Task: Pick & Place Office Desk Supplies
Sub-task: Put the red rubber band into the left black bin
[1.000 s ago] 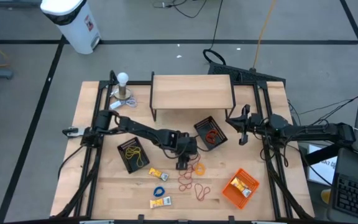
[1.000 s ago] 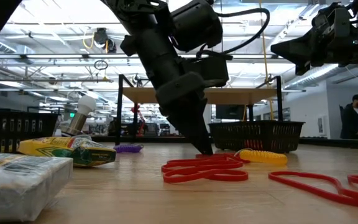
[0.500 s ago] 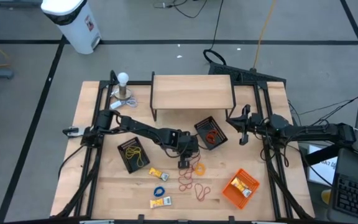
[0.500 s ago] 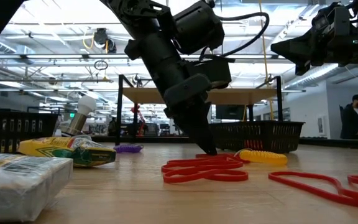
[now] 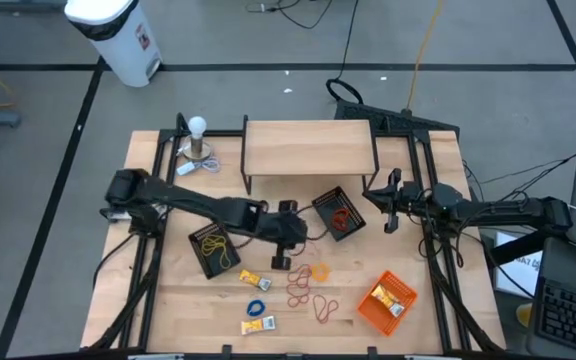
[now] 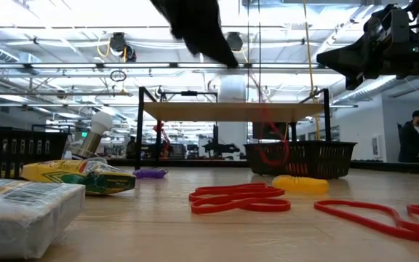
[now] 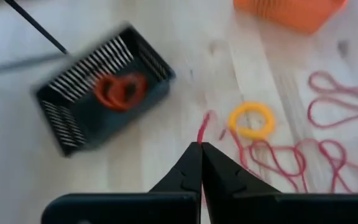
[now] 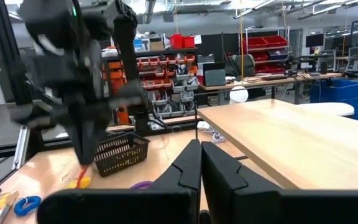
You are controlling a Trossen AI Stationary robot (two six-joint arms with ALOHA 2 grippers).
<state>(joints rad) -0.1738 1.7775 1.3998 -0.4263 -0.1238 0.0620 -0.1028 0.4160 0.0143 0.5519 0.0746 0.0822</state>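
While my right gripper point(image 5: 386, 208) waits squeezed empty, my left gripper point(image 7: 200, 147) hangs above the table, pinching a red rubber band point(image 7: 203, 129).

**Other things we see on and around the table**

We see a small wooden shelf point(image 5: 309, 146) at the back of the wooden table point(image 5: 428, 330). Two black mesh trays sit in front of it, one point(image 5: 337, 212) near the middle and one point(image 5: 214, 248) to its left. An orange tray point(image 5: 386, 301) sits at the front right. A light bulb on a stand point(image 5: 199, 140) is at the back left. A white bin point(image 5: 116, 36) stands on the floor. A person point(image 6: 414, 140) stands far off in the room.
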